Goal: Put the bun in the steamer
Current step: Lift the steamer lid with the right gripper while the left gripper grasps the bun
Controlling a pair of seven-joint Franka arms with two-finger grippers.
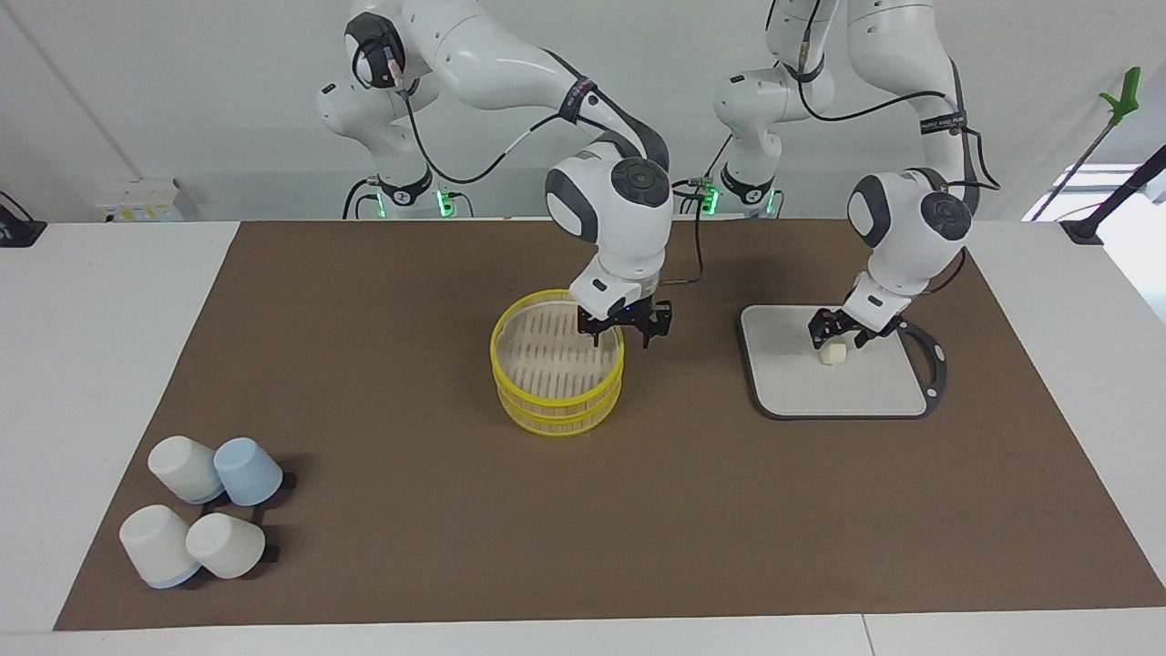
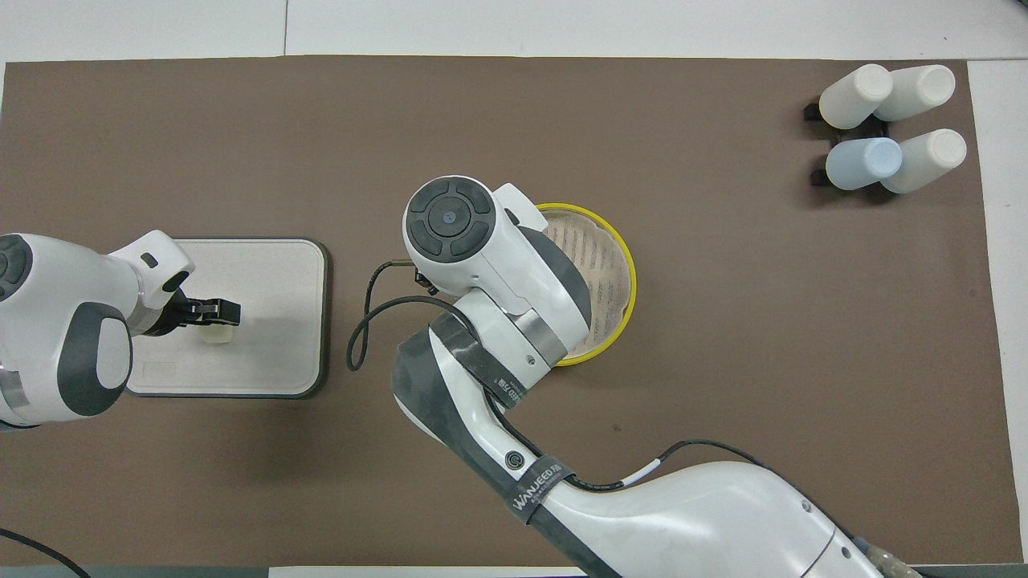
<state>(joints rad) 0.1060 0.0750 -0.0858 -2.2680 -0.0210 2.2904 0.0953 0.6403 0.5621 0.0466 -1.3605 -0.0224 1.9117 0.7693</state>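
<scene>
The bun point(image 1: 831, 354) is a small cream lump on the grey board point(image 1: 874, 387); it also shows in the overhead view point(image 2: 215, 332). My left gripper point(image 1: 839, 341) is open and sits low right over the bun, a finger on either side of its top; it also shows in the overhead view point(image 2: 215, 311). The steamer point(image 1: 547, 364), round with yellow rims and its slatted top showing, stands mid-table point(image 2: 606, 265). My right gripper point(image 1: 625, 339) is open at the steamer's rim nearest the grey board, one finger inside the rim and one outside. In the overhead view the right arm hides it.
The grey board point(image 2: 273, 353) lies toward the left arm's end of the table. Several upturned white and pale blue cups point(image 1: 202, 510) stand on small stands toward the right arm's end, farther from the robots; they also show in the overhead view point(image 2: 887, 128).
</scene>
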